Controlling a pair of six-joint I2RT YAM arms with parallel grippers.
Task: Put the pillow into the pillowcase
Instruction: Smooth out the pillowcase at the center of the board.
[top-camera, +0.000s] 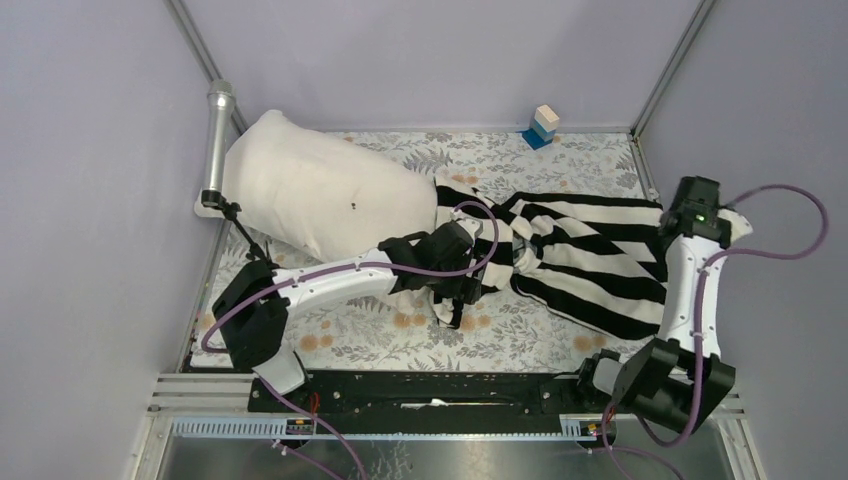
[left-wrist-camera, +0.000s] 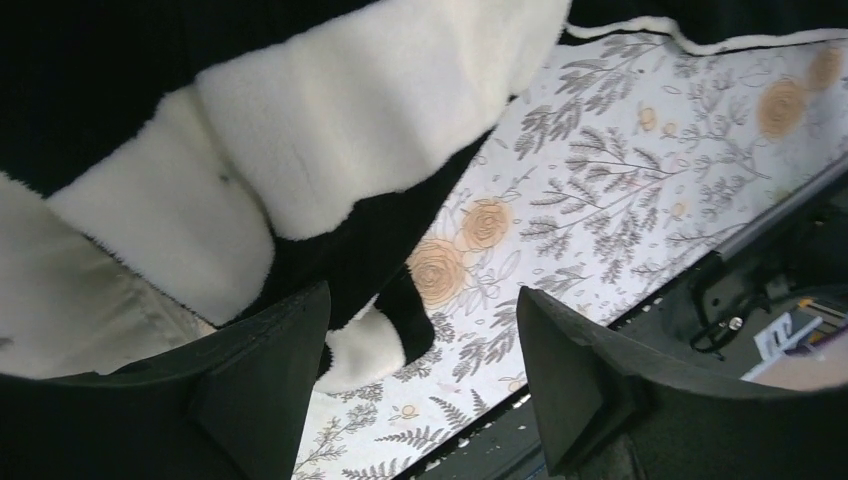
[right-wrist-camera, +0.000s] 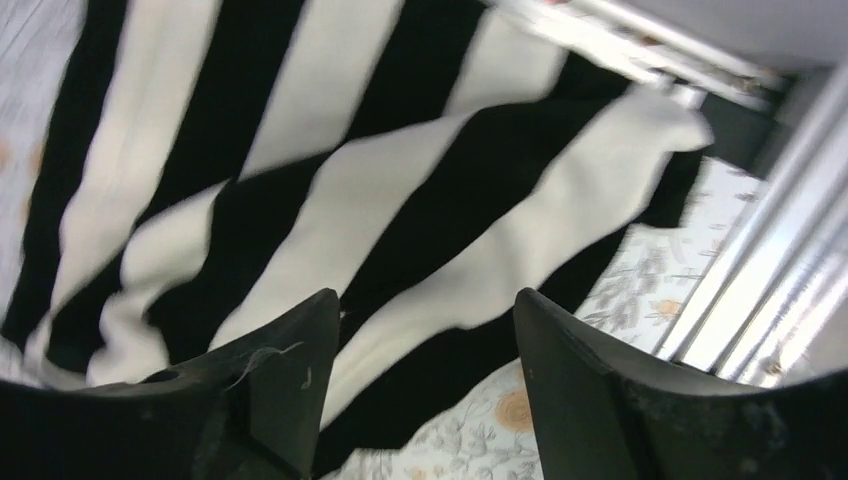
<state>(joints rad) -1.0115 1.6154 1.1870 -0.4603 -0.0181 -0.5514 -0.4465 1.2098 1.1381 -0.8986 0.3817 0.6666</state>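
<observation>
The plump cream pillow (top-camera: 320, 190) lies at the back left, its right end inside the mouth of the black-and-white striped pillowcase (top-camera: 590, 250), which trails limp to the right. My left gripper (top-camera: 458, 298) hovers at the case's bunched mouth. In the left wrist view this gripper (left-wrist-camera: 422, 295) is open with nothing between its fingers; the pillowcase (left-wrist-camera: 360, 110) hangs by the left finger and a bit of pillow (left-wrist-camera: 60, 310) shows. My right gripper (top-camera: 700, 203) is over the case's far right end. Its wrist view shows the gripper (right-wrist-camera: 425, 295) open above the stripes (right-wrist-camera: 400, 190).
A floral table covering (top-camera: 520, 330) lies under everything. A small blue and white block (top-camera: 543, 125) stands at the back edge. A metal post (top-camera: 218, 140) rises at the back left, and a frame rail (right-wrist-camera: 740, 260) runs close along the right side.
</observation>
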